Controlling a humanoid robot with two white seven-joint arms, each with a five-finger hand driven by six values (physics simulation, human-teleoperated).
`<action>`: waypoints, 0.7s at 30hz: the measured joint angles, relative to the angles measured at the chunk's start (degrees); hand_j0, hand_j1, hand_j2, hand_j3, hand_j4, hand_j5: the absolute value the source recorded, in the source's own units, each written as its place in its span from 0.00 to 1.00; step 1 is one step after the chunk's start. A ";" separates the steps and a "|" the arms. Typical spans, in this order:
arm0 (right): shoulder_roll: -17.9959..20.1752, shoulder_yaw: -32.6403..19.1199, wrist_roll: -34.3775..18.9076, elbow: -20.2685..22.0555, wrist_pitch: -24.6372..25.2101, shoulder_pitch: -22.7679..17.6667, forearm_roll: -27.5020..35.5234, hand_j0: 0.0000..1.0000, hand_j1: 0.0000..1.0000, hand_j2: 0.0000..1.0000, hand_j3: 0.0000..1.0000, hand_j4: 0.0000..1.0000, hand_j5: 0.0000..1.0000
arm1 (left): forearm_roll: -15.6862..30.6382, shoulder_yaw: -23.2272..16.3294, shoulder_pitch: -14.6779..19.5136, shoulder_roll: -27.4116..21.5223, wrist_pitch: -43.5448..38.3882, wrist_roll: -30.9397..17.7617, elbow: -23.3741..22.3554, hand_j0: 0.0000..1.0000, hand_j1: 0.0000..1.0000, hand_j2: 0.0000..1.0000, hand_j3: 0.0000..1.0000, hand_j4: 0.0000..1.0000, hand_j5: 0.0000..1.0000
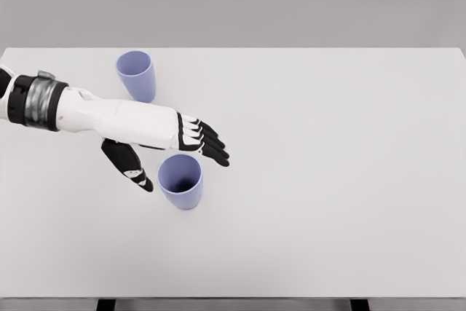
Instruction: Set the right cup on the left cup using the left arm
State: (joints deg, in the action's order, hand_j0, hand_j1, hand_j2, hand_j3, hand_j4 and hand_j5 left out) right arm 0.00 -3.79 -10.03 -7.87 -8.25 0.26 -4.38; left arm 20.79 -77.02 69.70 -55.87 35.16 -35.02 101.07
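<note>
Two lavender plastic cups [136, 74] [180, 180] stand before us on the white table [342, 172]; our left hand [169, 143], fingers spread, flanks the nearer cup.

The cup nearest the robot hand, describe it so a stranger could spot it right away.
On the white table, follow the left robot hand to its fingers. The lavender cup stands upright just below them, nearer the front edge; the other cup stands behind the arm.

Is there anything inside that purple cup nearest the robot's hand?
The near purple cup looks empty: only its shaded inner wall shows. The left hand hovers beside it, fingers open; nothing covers the opening.
</note>
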 measured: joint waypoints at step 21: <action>0.00 0.01 0.03 -0.45 0.08 -0.18 0.09 1.00 1.00 1.00 1.00 1.00 1.00 | -9.09 2.82 -4.57 3.85 -0.01 0.00 -2.83 1.00 1.00 1.00 1.00 1.00 1.00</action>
State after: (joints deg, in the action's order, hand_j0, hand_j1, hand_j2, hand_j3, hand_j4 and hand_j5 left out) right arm 0.00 -3.77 -10.01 -8.33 -8.17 0.09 -4.29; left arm 11.70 -74.20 65.13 -52.02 35.15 -35.02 98.24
